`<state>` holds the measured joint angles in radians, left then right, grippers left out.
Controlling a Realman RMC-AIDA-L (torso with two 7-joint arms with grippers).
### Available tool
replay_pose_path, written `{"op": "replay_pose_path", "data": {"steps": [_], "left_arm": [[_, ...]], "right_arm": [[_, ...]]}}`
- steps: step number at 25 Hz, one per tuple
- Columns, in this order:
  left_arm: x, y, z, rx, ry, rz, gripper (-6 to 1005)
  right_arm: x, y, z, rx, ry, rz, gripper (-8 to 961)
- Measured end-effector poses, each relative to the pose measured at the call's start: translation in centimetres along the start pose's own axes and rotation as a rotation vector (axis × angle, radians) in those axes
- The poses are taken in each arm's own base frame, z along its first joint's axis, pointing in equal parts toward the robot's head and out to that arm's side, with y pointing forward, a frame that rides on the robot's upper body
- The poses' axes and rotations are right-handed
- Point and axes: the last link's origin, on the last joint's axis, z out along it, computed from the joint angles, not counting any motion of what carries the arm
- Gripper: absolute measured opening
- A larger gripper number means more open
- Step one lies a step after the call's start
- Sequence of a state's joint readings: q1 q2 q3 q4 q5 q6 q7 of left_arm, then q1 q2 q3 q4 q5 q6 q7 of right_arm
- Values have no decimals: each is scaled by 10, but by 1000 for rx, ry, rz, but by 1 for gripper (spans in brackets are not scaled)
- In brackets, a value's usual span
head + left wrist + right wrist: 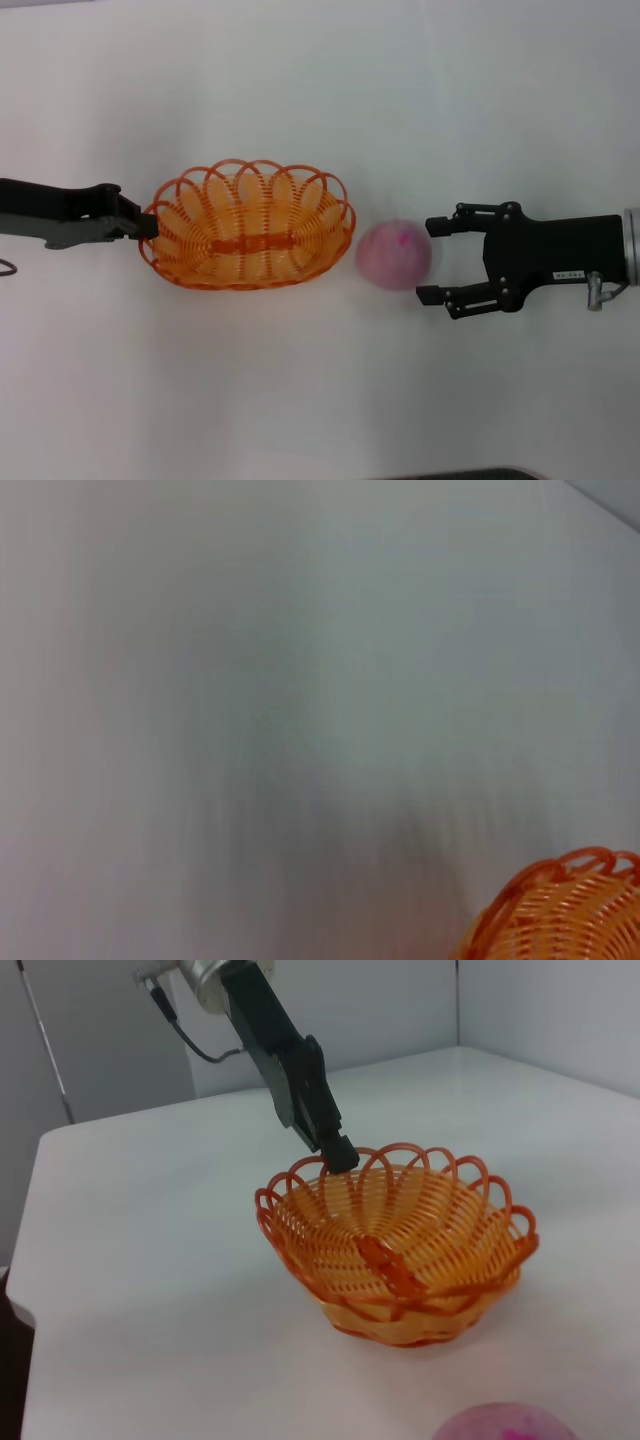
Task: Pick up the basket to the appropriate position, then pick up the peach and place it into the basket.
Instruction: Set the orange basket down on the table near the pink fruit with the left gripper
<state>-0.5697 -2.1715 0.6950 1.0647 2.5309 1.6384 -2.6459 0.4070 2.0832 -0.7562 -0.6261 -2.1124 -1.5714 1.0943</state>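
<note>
In the head view, the left claw (pixel 148 228) was seen pressed together on the scalloped rim of the basket (pixel 248 226) at the end nearest that arm, a hold judged to steady the basket where the fruit could be dropped in. The basket was shown resting on the white surface (pixel 320 80). The right claw (pixel 432 258) was spread wide, its two fingers stopping just short of the peach (pixel 394 254), which lay just ahead of it and just beside the basket's far end. The spread was judged a preparation for closing on the peach, which had not yet been gripped.

In the left wrist view, only a rim portion of the basket (pixel 560 910) was shown against the surface; the claw itself was not shown.

In the right wrist view, the left claw (pixel 338 1150) was shown pinching a rim loop of the basket (pixel 400 1250), beyond the peach (pixel 505 1425), a sliver of which was visible close to the camera.
</note>
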Motion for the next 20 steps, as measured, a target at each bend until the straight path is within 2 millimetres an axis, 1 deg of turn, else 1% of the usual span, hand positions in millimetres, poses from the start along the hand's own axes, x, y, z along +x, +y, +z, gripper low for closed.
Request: {"op": "replay_pose_path", "data": {"steps": [6,20], "left_arm": [[-4,-2,6,3,9,5,52],[-9,-7,12,32,11,11,69]], "right_arm": [[1,0,0,3,2,5,899],[0,0,-1,5,1,5,898]]}}
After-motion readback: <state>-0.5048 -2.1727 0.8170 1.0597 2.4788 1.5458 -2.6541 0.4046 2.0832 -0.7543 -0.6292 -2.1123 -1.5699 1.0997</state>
